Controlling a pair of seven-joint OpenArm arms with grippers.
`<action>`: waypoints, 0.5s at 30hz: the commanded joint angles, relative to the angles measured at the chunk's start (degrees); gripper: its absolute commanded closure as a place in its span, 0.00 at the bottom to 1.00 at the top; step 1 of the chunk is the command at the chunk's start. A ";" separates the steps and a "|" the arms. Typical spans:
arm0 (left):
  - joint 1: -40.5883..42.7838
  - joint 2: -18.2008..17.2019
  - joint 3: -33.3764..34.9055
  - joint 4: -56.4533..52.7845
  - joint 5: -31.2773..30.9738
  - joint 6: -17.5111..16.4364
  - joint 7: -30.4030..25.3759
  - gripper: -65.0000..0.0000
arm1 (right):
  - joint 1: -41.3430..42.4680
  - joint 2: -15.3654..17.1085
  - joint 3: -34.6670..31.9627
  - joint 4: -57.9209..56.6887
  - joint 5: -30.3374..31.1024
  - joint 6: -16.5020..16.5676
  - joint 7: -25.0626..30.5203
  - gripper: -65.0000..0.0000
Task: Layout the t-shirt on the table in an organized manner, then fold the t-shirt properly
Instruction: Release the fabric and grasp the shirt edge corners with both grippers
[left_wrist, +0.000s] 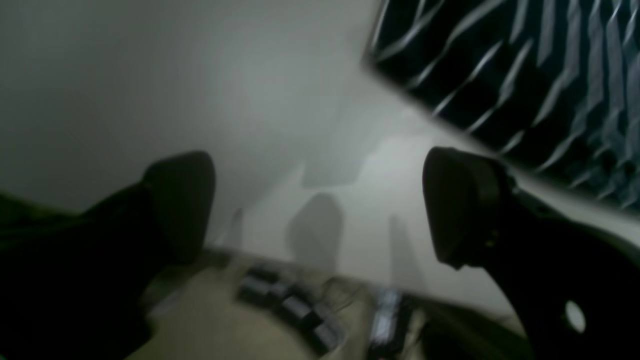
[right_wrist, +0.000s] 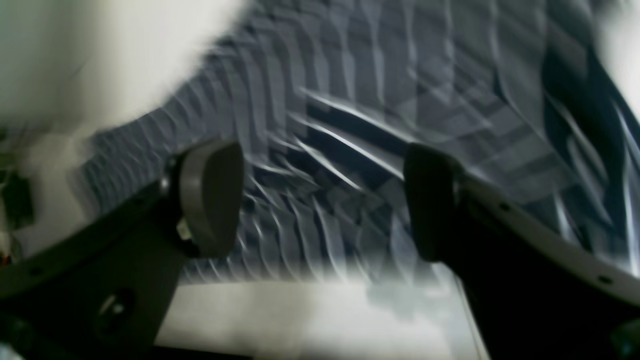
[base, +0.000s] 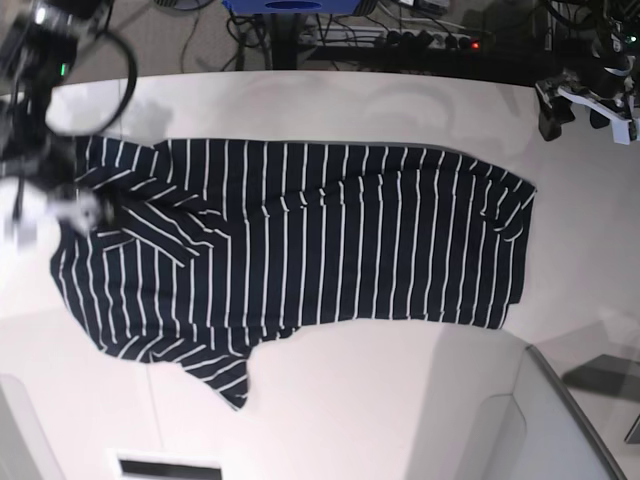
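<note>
The t-shirt lies lengthwise across the bench. The right hand, spread wide and empty, hovers at its folded-over end. The left hand (also wide, empty) sits well clear of the far end.

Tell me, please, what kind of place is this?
Probably a robotics lab or workshop. A striped t-shirt lies on a large white table, robot arms stand at both sides, and cables and a power strip lie on the floor behind.

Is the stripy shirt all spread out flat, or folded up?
Mostly spread out. The t-shirt lies open across the table, but one sleeve is flipped over onto its body at one end.
</note>
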 joint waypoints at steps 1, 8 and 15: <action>0.07 -0.41 0.46 1.08 0.23 -0.33 -1.47 0.02 | -1.67 -2.03 1.59 1.47 1.94 0.71 1.77 0.29; 0.33 -0.23 5.65 0.64 0.14 -0.33 -8.77 0.05 | -8.44 -3.43 4.85 -8.64 1.94 0.80 11.97 0.29; 0.07 -0.58 5.82 0.72 -2.23 -0.33 -8.77 0.46 | -3.95 -2.82 9.94 -21.48 1.94 1.15 12.59 0.21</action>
